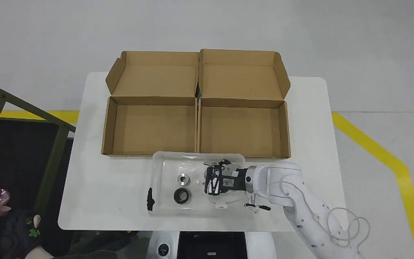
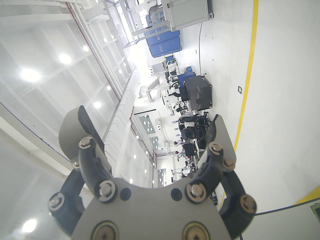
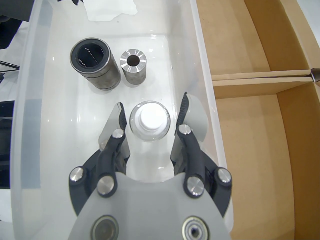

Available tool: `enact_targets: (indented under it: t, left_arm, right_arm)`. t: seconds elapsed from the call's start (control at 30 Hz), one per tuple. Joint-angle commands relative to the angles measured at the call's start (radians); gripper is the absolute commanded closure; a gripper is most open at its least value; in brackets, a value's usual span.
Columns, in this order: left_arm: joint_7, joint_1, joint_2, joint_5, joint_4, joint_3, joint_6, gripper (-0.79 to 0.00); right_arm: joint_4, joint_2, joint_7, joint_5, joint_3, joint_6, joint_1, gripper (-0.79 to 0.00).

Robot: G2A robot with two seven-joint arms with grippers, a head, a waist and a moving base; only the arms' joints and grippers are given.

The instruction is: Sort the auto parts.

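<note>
In the clear bin (image 3: pixel 200 51), the right tool (image 3: pixel 153 102) gapes wide around the white-capped part (image 3: pixel 150 121). The bearing (image 3: pixel 93 63) and steel bushing (image 3: pixel 133 67) stand beyond it. The left tool (image 2: pixel 150 114) is wide, holding nothing.

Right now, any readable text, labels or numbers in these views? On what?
None readable.
Blank: paper scrap in the clear bin.
No markings visible: metal bearing, metal sleeve, cardboard boxes.
Too small to read: white marks on the blue cabinets far off in the left wrist view.
</note>
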Motion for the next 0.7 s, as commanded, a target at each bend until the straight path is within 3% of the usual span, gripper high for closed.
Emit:
enact_targets:
  t: [0.0,0.17,0.23,0.27,0.47,0.67]
  left_arm:
    - [0.000,0.000,0.000,0.000,0.000,0.000,0.000,-0.785]
    - [0.000,0.000,0.000,0.000,0.000,0.000,0.000,-0.785]
    - [0.000,0.000,0.000,0.000,0.000,0.000,0.000,-0.785]
    - [0.000,0.000,0.000,0.000,0.000,0.000,0.000,-0.785]
    - [0.000,0.000,0.000,0.000,0.000,0.000,0.000,-0.785]
    - [0.000,0.000,0.000,0.000,0.000,0.000,0.000,-0.785]
  right_arm:
    - [0.009,0.000,0.005,0.004,-0.006,0.001,0.008,-0.348]
    - [0.019,0.002,0.008,0.015,-0.016,0.004,0.020,-0.219]
    - [0.015,0.004,-0.011,0.031,-0.019,-0.019,0.022,-0.022]
    - [0.016,0.005,-0.031,0.046,-0.021,-0.043,0.024,0.000]
    - [-0.011,0.015,-0.106,0.067,-0.008,-0.122,0.040,0.000]
    - [-0.081,0.032,-0.193,0.048,0.014,-0.135,0.042,0.000]
